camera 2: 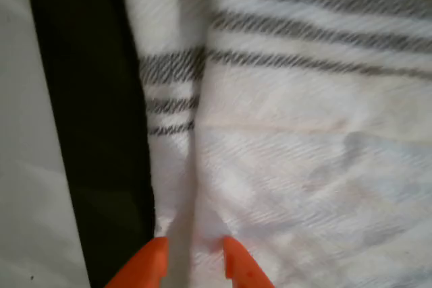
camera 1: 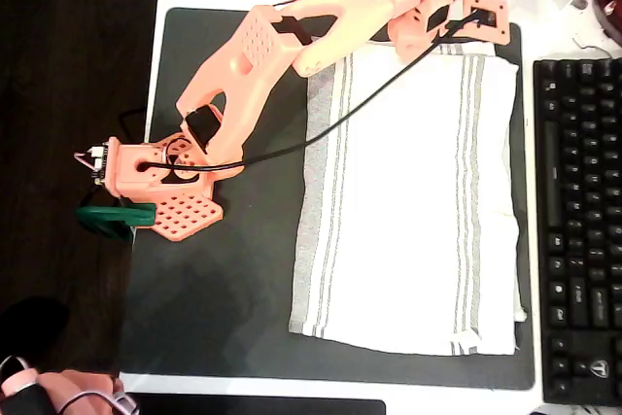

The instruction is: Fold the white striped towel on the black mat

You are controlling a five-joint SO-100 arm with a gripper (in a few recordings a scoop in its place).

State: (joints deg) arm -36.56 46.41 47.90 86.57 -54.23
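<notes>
White striped towel point(camera 1: 413, 206) spread flat on black mat point(camera 1: 224, 279), orange tool point(camera 2: 192, 261) at towel's far edge, tips apart over the cloth, keyboard point(camera 1: 581, 230) beside mat

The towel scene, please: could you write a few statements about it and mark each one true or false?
1. The towel lies on the mat. True.
2. The gripper is at the towel's edge, with its orange fingertips apart over the cloth in the wrist view. True.
3. The towel is rolled into a tight tube. False: it lies spread flat, with only a narrow strip turned over along its left edge in the overhead view.
4. The keyboard sits left of the mat in the overhead view. False: it sits to the right.
5. The towel's stripes are red. False: they are grey-green.
</notes>
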